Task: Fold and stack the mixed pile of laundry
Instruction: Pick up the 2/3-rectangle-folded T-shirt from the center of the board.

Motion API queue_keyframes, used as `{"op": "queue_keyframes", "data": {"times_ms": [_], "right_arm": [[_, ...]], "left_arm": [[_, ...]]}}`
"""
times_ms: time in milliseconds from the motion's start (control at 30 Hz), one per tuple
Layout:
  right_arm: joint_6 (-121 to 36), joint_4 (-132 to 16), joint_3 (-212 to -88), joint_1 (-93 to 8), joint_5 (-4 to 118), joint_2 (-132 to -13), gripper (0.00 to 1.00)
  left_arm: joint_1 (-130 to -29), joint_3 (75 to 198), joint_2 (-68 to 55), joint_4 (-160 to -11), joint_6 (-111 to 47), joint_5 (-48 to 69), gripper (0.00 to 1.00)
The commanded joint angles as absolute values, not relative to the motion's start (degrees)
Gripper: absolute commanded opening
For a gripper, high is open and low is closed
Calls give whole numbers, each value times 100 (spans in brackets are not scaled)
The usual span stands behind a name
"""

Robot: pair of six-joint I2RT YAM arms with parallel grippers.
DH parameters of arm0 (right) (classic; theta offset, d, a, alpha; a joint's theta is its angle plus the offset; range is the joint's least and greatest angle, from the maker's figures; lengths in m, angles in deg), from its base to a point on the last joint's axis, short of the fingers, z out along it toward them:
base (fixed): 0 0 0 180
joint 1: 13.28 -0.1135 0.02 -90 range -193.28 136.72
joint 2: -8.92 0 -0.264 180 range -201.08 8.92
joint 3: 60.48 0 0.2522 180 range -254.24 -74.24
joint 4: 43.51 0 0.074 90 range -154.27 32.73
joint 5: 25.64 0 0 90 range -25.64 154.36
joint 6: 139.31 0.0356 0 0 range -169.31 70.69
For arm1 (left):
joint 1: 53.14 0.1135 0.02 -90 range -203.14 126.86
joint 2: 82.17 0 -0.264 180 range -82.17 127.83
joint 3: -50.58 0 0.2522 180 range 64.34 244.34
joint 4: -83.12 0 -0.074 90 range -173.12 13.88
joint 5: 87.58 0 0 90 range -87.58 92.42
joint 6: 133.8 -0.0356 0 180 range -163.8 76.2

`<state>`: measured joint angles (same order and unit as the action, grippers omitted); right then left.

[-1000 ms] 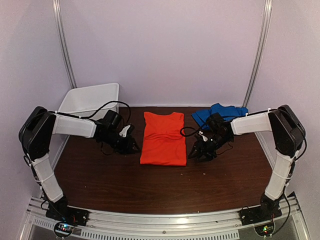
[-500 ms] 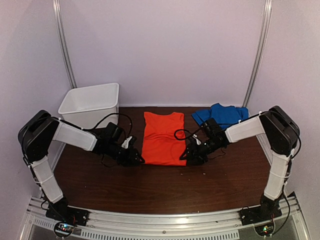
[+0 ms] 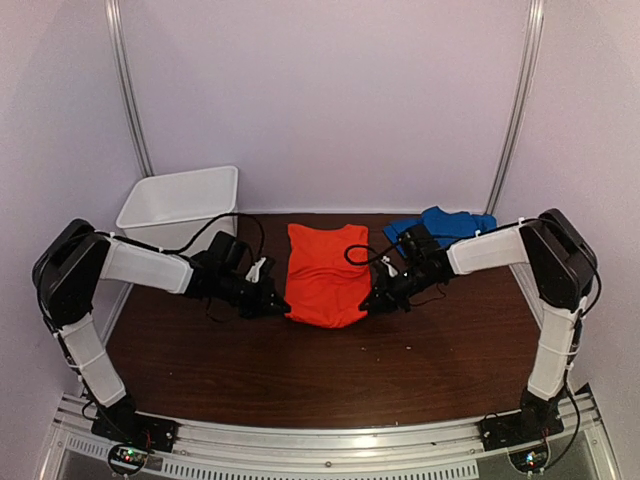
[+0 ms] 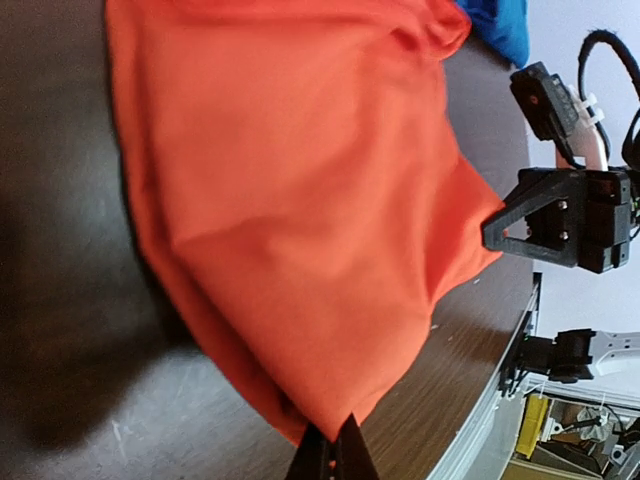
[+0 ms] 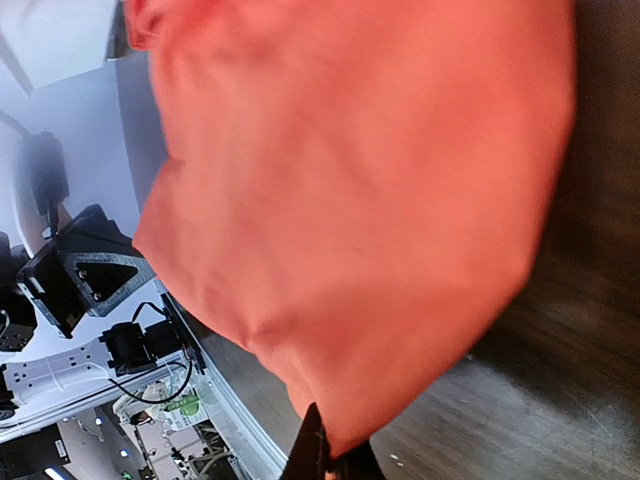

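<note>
**Lower hem of the orange-red T-shirt pinched at both corners**

In the top view a white bin sits at the upper left of the dark table, apart from the cloth. The blue garment lies crumpled at the upper right. The right arm crosses in front of its lower edge.

The left arm reaches low from the left edge toward the centre, and the right arm mirrors it from the right. Both forearms lie close to the tabletop. The left gripper is clamped tight on the shirt's lower-left corner. In the left wrist view its fingertips meet with the cloth point caught between them. The right gripper is clamped the same way on the lower-right corner, its fingertips closed over the fabric.

The orange-red T-shirt lies at the centre of the frame, between the two grippers. Its long axis runs up and down the frame, with the collar end toward the top, flat on the table. The lower hem is raised, with a shadow beneath it, and sags in a curve between the two grips.
</note>
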<state>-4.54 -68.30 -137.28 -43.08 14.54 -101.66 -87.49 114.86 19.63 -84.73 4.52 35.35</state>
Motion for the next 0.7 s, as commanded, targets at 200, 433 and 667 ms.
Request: {"op": "queue_keyframes", "data": {"times_ms": [200, 433, 667], "right_arm": [[-1072, -7841, -14261, -4143, 1600, -9624, 0], [-884, -7407, -13209, -4353, 1504, -9109, 0], [-1419, -8512, -14536, -4248, 1659, -9431, 0]], "left_arm": [[-8619, 12064, 1430, -7798, -61, 3500, 0], [-8990, 11194, 1121, -8028, 100, 3637, 0], [-8950, 12071, 1269, -7436, -168, 3498, 0]]}}
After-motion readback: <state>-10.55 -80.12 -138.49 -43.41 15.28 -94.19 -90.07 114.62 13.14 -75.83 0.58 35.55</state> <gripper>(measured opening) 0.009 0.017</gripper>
